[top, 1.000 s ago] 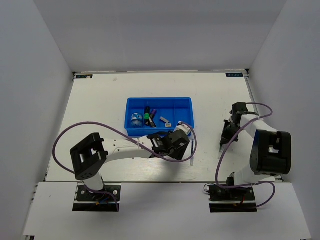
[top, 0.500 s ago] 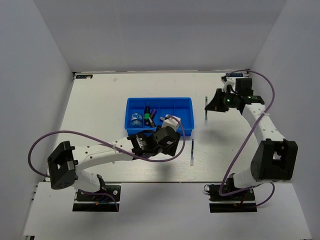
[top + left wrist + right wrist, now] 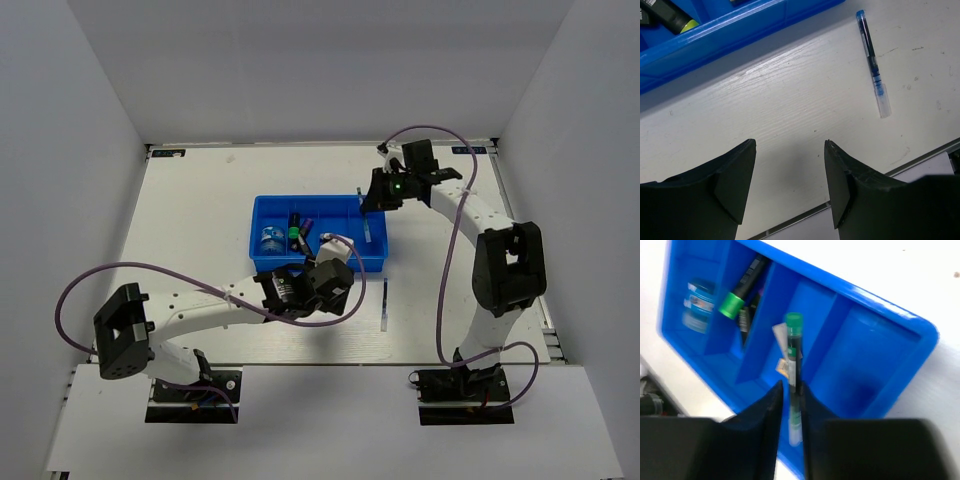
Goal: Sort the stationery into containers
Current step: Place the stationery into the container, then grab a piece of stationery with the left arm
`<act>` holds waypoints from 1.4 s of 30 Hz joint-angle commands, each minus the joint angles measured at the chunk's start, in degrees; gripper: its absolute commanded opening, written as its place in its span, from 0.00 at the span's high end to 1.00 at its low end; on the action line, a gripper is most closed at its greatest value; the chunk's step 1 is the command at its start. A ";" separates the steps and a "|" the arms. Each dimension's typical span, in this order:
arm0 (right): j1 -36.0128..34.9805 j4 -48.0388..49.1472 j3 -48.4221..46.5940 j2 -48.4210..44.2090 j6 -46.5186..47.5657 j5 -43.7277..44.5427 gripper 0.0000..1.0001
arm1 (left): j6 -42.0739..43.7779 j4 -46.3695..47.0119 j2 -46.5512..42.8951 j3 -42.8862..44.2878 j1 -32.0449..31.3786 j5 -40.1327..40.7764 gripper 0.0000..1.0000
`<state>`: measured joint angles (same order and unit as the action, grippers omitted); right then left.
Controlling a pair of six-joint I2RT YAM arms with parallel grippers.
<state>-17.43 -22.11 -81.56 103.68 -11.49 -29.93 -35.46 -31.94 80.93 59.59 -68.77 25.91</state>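
1. Right wrist view: right gripper (image 3: 791,386) is letting go of a green pen (image 3: 793,340) above the tray (image 3: 912,322).
2. Top view places it over the tray's 3 o'clock end, so this looks like the drop-off step.
3. Next move: finish the release inside the tray.
4. Left gripper (image 3: 789,145) hovers, jaws apart and empty. A blue pen (image 3: 872,62) lies on the table (image 3: 790,75) to its right.

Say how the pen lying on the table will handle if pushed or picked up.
The pen looks slim, round and straight, so a sideways push would probably roll it on the smooth table. Its clear plastic barrel seems rigid and light: it should lift without drooping. Thin and glossy, it may pivot unless gripped mid-length.
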 commanded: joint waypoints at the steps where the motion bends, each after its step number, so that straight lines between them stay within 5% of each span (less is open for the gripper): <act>1: -0.76 -0.82 -1.94 0.47 3.65 6.89 0.74 | -0.84 -0.66 -0.51 0.17 -0.31 1.60 0.32; 5: -1.47 -2.41 -1.24 -0.75 5.07 8.83 0.57 | -0.31 0.21 0.89 0.61 -0.40 1.07 0.32; 10: -1.73 -3.47 -0.62 -3.13 5.68 9.37 0.54 | 0.39 1.27 4.06 3.68 -0.31 -0.68 0.34; 13: -1.29 -4.52 0.70 -8.47 5.42 9.45 0.72 | 1.27 4.34 6.52 5.53 -0.48 -3.14 0.46; 15: -1.38 -3.74 4.36 -14.87 5.77 15.50 0.98 | 1.71 6.10 9.06 6.93 -0.57 -4.63 0.59; 18: -1.20 -4.52 9.74 -21.48 6.30 27.36 1.00 | 1.54 7.94 12.58 10.10 -1.01 -6.22 0.69; 21: 0.20 -6.45 14.75 -25.52 6.83 35.71 0.99 | 0.57 8.13 17.24 14.14 -1.01 -7.71 0.61; 22: 0.73 -7.94 18.76 -26.15 7.00 36.78 0.99 | -0.21 8.04 20.38 17.11 -1.10 -7.89 0.44; 26: 2.92 -9.36 27.23 -31.15 7.09 36.09 0.95 | -3.38 5.67 26.47 23.80 -1.01 -7.89 0.34; 34: 7.58 -8.48 32.96 -39.34 5.42 33.19 0.94 | -11.38 0.57 35.17 30.92 -0.57 -4.38 0.34; 42: 11.36 -8.13 33.40 -40.05 5.51 30.55 0.94 | -15.07 -1.54 40.36 32.43 0.04 -3.24 0.50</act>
<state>-7.40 -31.57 -47.13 64.40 -5.61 1.91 -48.07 -31.79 121.34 89.58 -69.06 20.88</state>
